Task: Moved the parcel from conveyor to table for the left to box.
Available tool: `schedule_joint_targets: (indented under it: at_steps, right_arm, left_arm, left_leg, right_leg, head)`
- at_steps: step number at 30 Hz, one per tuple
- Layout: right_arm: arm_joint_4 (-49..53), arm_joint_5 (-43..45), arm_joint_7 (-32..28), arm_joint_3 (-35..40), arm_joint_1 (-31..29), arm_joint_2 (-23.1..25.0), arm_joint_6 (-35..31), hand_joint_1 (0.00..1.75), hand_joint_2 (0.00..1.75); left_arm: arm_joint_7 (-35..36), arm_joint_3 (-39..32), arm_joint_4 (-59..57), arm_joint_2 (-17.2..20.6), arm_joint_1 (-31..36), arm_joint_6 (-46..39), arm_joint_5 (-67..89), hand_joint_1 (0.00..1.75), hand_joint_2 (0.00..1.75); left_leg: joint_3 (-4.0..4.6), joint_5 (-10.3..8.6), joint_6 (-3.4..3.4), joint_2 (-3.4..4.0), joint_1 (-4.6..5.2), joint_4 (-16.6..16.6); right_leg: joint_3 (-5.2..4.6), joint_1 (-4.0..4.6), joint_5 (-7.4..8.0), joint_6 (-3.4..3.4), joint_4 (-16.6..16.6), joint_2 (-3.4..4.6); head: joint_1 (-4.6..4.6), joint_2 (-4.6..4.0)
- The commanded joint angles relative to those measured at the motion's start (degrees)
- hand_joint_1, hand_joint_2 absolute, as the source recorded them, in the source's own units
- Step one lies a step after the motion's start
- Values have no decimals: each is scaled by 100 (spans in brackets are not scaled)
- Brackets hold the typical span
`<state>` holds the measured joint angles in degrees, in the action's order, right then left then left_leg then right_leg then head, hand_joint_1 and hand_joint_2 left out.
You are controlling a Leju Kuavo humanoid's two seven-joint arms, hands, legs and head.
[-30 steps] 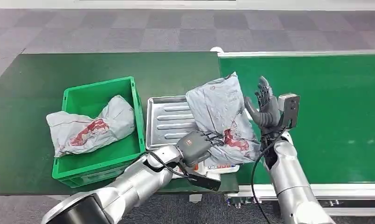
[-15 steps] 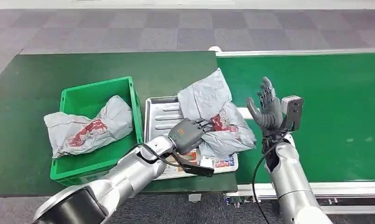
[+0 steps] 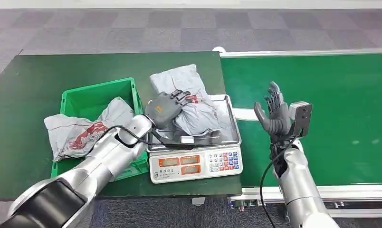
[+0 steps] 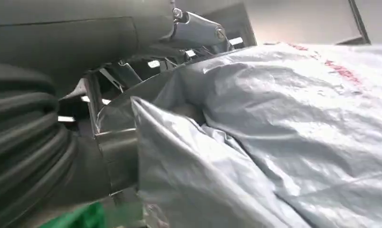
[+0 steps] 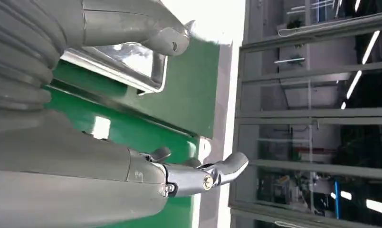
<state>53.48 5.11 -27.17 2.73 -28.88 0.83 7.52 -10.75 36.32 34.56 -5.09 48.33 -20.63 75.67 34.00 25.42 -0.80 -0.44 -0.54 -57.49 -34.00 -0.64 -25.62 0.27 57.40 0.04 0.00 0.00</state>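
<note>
Head view: the grey parcel [image 3: 194, 107] is gripped by the left hand [image 3: 164, 108] over the scale [image 3: 195, 164] tray at the surface's centre, the green box [image 3: 80, 102] lying at nine o'clock. The right hand [image 3: 273, 114] is held spread over the conveyor [image 3: 331, 95]. The parcel is best lifted above the box rim before release.

Left wrist view: parcel film [image 4: 274, 133] is seen pressed close against the hand.

Right wrist view: spread fingers [image 5: 198, 178] are seen holding nothing.

Head view: bright, even overhead light, soft faint shadows, sharp throughout. Scale tray [image 3: 233, 124] shows mild sheen beside left hand [image 3: 163, 109]. Left wrist view: dim, parcel [image 4: 293, 142] close against hand, soft focus, green blur at edge. Right wrist view: blown-out glare beyond right hand [image 5: 84, 156] thumb, ceiling strip lights bright, background dark.
</note>
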Motion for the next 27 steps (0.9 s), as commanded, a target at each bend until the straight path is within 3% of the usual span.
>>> schedule_joint_targets:
  at_steps: [1, 8, 16, 20, 25, 27]
  right_arm:
    - [493, 21, 21, -453, 505, -134, 56, 0, 175]
    - [1024, -40, 110, -748, 996, -93, 41, 0, 175]
    - [1663, -103, 162, -1168, 1708, -83, 105, 0, 175]
    - [1861, -107, 182, -1238, 1907, -58, 100, 0, 175]
    - [2138, -80, 160, -1407, 2326, -61, 100, 0, 175]
    - [2146, -79, 157, -1412, 2339, -56, 105, 0, 175]
  left_arm:
    - [55, -630, 734, 765, -121, 109, 641, 175, 175]
    - [301, -1057, 1041, 1428, -89, 112, 1045, 175, 175]
    - [640, -2393, 2300, 2787, -883, 25, 1017, 175, 175]
    - [609, -2819, 2530, 2993, -1140, 114, 955, 175, 175]
    - [782, -4006, 3070, 3445, -2144, 196, 824, 175, 175]
    - [739, -4053, 3073, 3465, -2187, 180, 799, 175, 175]
  left_leg:
    - [-2, 1, 0, 5, -1, 3]
    - [12, 2, -1, 13, 0, 2]
    - [5, 9, -5, 38, 0, 10]
    - [-5, 21, -17, 62, -2, 16]
    - [-15, 26, -20, 64, 1, 27]
    - [-5, 32, -29, 73, 0, 22]
  right_leg:
    - [0, 1, 0, -2, -3, 2]
    - [-19, 1, 1, -3, 2, 12]
    - [-25, 8, -1, -5, 2, 42]
    - [-24, 13, -7, -12, 2, 63]
    - [-16, 14, -15, -17, -6, 61]
    - [-30, 15, -19, -26, 1, 70]
  head:
    - [-2, 0]
    - [0, 0]
    - [0, 0]
    - [0, 0]
    - [0, 0]
    - [0, 0]
